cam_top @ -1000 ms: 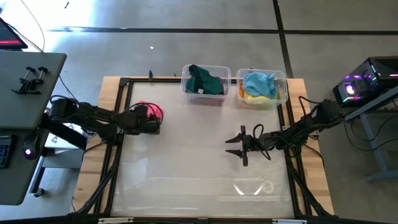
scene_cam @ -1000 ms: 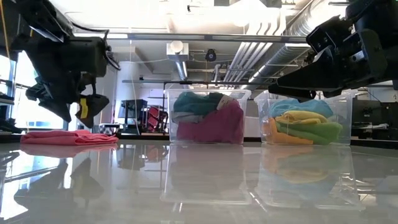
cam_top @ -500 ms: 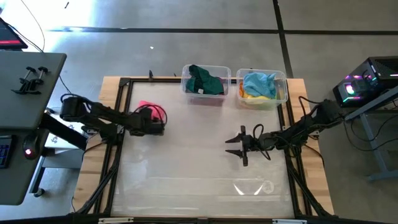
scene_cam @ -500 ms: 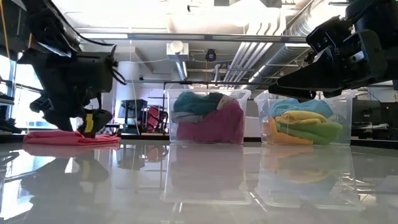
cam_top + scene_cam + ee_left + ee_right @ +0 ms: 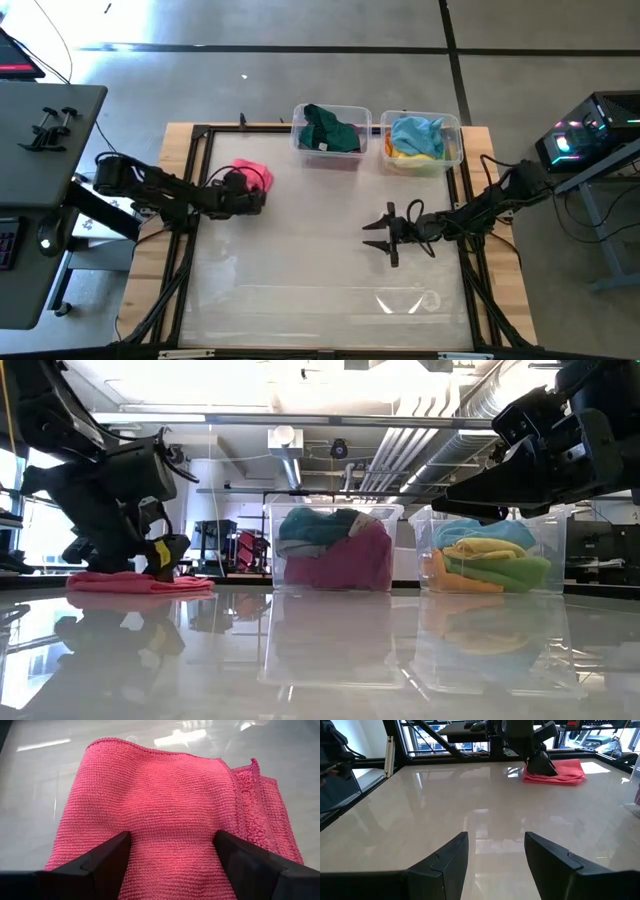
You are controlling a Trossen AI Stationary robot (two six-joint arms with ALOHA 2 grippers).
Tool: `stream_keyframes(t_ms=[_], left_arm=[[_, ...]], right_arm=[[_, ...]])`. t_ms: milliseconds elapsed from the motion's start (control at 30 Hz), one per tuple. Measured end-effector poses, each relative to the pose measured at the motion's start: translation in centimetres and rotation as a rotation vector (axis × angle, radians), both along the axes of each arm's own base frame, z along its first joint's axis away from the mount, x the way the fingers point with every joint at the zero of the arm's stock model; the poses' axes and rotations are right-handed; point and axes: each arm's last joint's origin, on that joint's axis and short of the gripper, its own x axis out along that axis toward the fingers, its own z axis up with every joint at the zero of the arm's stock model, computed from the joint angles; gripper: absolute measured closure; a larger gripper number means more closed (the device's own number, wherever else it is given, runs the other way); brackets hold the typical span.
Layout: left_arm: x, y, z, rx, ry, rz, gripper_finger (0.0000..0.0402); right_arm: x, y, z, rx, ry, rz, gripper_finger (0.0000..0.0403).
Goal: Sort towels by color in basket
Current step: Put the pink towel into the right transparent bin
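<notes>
A folded pink towel [image 5: 252, 172] lies flat on the left part of the table and also shows in the low view [image 5: 140, 582]. My left gripper [image 5: 252, 194] is open and low over it, one finger on each side of the towel's middle [image 5: 172, 837]. The left basket [image 5: 330, 135] holds dark green and magenta towels. Light blue, yellow, orange and light green ones fill the right basket [image 5: 422, 140]. My right gripper [image 5: 385, 235] hangs open above the table right of centre, touching nothing. My left gripper has its open fingers [image 5: 107, 860] down on the upper face of the pink towel [image 5: 170, 820], a strip of cloth standing between them. It comes slanting down from the table's left. The towel lies flat on the table; the low view shows a fingertip [image 5: 163, 558] at its top.
Both clear baskets stand side by side at the table's far edge. A black frame [image 5: 190, 230] runs along the table's sides. A glare patch [image 5: 405, 300] marks the near part of the glossy tabletop. A grey side table [image 5: 40, 150] stands to the left.
My left gripper has moved toward the table's right and come down onto the pink towel. The towel has slid a short way along the table to the right, staying flat and folded.
</notes>
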Motion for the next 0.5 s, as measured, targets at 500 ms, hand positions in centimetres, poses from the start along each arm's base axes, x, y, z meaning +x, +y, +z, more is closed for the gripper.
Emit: stream_keyframes(t_ms=[500], left_arm=[[1.03,-0.05,0.25,0.008,-0.023,-0.106,0.0195]], right_arm=[[0.0,0.0,0.0,0.0,0.0,0.0,0.0213]])
